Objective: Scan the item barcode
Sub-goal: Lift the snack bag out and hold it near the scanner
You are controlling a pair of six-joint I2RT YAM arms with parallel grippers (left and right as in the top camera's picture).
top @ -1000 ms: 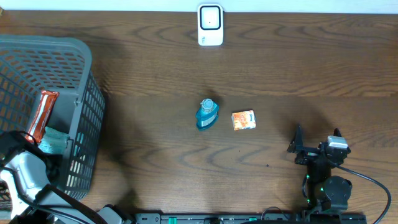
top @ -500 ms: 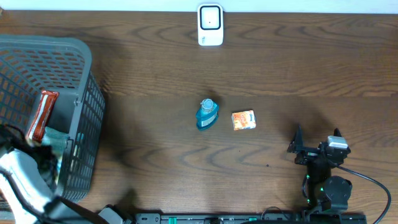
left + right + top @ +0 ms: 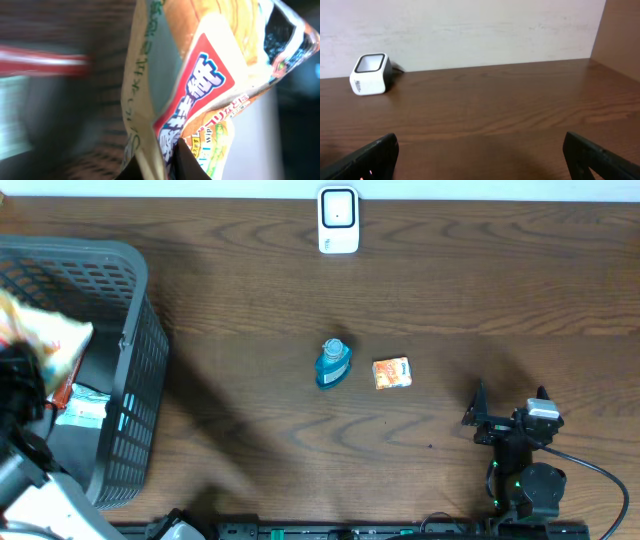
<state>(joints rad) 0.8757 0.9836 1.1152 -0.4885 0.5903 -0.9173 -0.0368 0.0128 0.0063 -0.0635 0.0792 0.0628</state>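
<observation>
My left gripper point(image 3: 163, 161) is shut on the lower edge of a crinkly wipes packet point(image 3: 200, 85), orange and cream with a red label and blue lettering. In the overhead view the packet point(image 3: 45, 340) shows blurred above the left side of the grey basket point(image 3: 125, 265). No barcode on it is readable. The white scanner point(image 3: 338, 220) stands at the table's far edge, also in the right wrist view as the scanner point(image 3: 370, 74) at far left. My right gripper point(image 3: 508, 415) rests open at the front right, its dark fingertips point(image 3: 375, 152) wide apart over bare wood.
A blue bottle point(image 3: 333, 363) and a small orange box point(image 3: 391, 373) lie side by side mid-table. Inside the basket lie a white-and-teal pack point(image 3: 85, 408) and a red packet point(image 3: 60, 393), mostly hidden. A pale wall point(image 3: 470, 30) runs behind the scanner.
My left arm has risen out of the basket with the wipes packet pinched in it, bringing the packet up toward the camera. The right arm has stayed still.
</observation>
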